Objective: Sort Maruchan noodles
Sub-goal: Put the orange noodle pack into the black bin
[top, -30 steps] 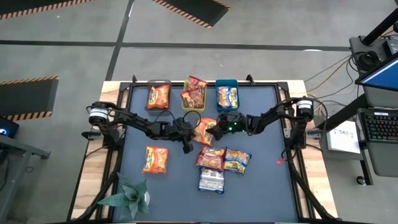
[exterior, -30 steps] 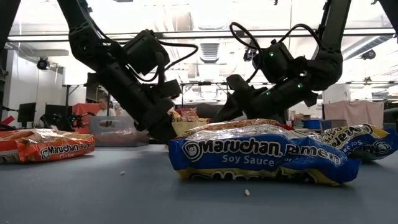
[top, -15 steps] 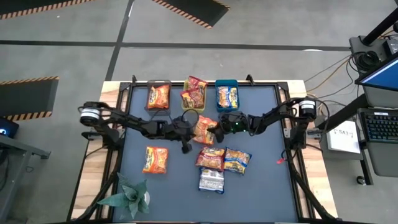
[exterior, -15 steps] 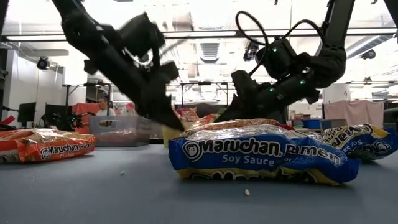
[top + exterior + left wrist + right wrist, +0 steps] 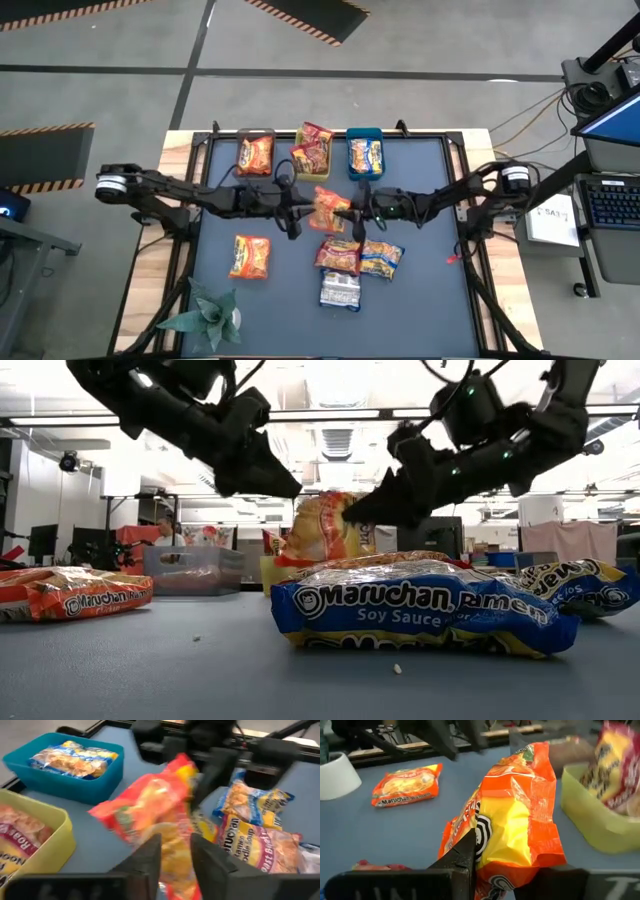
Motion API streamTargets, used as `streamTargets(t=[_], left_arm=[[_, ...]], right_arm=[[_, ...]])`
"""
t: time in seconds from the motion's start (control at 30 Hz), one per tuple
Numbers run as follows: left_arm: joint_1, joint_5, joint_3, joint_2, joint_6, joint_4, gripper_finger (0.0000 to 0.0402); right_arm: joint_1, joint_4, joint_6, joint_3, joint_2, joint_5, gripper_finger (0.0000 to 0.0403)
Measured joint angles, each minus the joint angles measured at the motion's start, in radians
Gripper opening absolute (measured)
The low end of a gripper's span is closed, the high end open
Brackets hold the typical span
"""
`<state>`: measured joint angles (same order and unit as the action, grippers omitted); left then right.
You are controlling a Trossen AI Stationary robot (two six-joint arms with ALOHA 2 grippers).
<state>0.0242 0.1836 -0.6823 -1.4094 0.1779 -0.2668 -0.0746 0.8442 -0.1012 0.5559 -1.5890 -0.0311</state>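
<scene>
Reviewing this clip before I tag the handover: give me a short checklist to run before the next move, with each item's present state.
1. Right gripper shut on the orange packet: ok.
2. Packet lifted off the table, hanging above it in the low view: ok.
3. Left gripper let go of the packet: cannot tell; its fingers stand apart but close to it.
4. Grey bin already holds an orange packet, room for another: cannot tell.
5. Yellow bin and blue bin each hold packets: ok.
6. Packets left on the table: not ok, several remain.
</scene>
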Motion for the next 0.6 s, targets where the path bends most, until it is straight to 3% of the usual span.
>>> streamTargets(t=[0.2,0.33,0.43,0.6], left_arm=[[0.000,0.087,0.008,-0.021,0.018,-0.005,0.0192],[0.000,0.065,0.021,-0.042,0.001,-0.063,0.0248],[0.000,-0.008,0.055,-0.068,-0.010,-0.165,0.0276],[0.002,-0.031,0.098,-0.134,0.016,-0.332,0.0286]], right_arm=[[0.059,0.004,0.091,0.000,0.016,-0.075,0.0068],[0.064,0.003,0.094,0.000,0.016,-0.076,0.0068],[0.064,0.002,0.101,0.000,0.016,-0.076,0.0067],[0.064,0.005,0.106,0.000,0.016,-0.076,0.0067]])
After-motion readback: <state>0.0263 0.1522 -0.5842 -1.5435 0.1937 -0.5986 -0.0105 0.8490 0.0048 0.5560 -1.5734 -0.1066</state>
